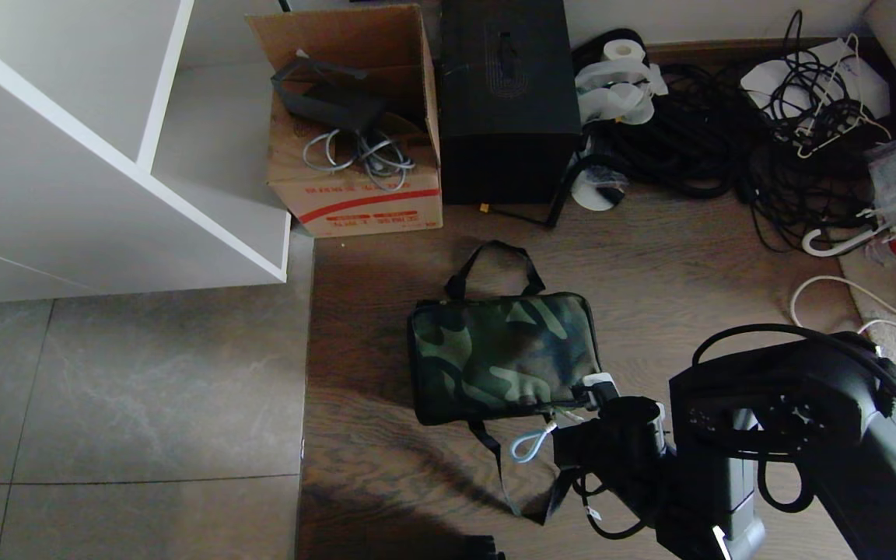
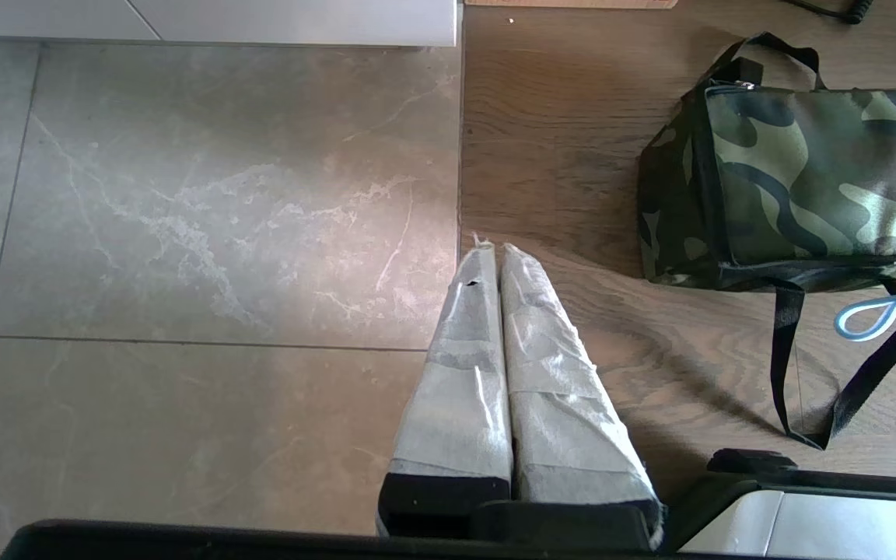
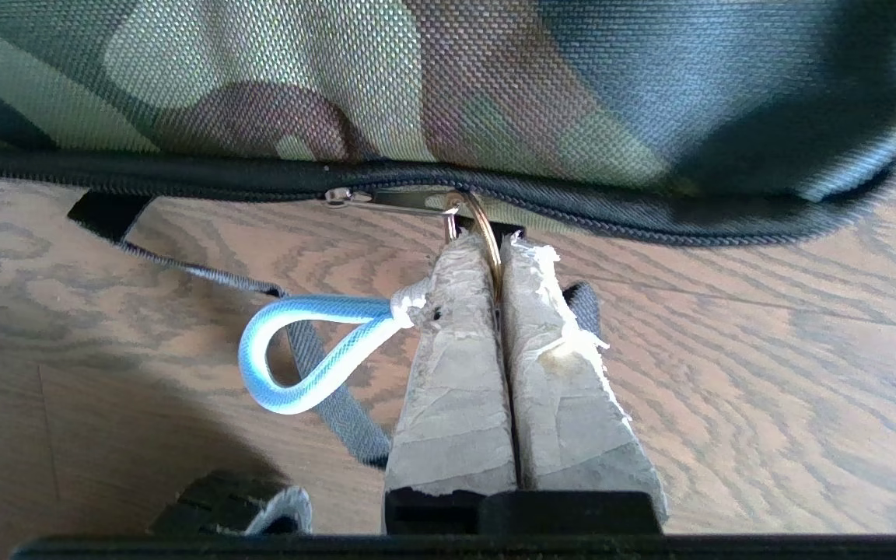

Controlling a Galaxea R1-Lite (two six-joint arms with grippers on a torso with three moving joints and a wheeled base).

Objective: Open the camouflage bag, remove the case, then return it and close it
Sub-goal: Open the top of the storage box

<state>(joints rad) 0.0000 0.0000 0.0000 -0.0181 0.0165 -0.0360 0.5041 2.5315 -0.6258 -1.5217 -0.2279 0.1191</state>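
Head view: camouflage bag (image 1: 502,358) lies flat at frame centre on the wooden floor (image 1: 650,264), zipped shut. At the bag's lower right corner the right gripper (image 3: 498,260) has its jaws clamped on the zip's ring pull (image 3: 487,225), beside a blue cord loop (image 3: 300,358). The left gripper (image 2: 492,253), jaws together, hovers over floor left of the bag.

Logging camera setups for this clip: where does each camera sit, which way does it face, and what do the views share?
Head view: from the robot's head, looking down at the floor with the camouflage bag; the right arm and right hand show, at the bag's near right corner.
Left wrist view: behind the shut left hand, facing floor tiles; the bag lies off to one side.
Right wrist view: behind the right hand, shut on the zip's metal ring.
Shared: all three show the bag and the light blue cord loop.
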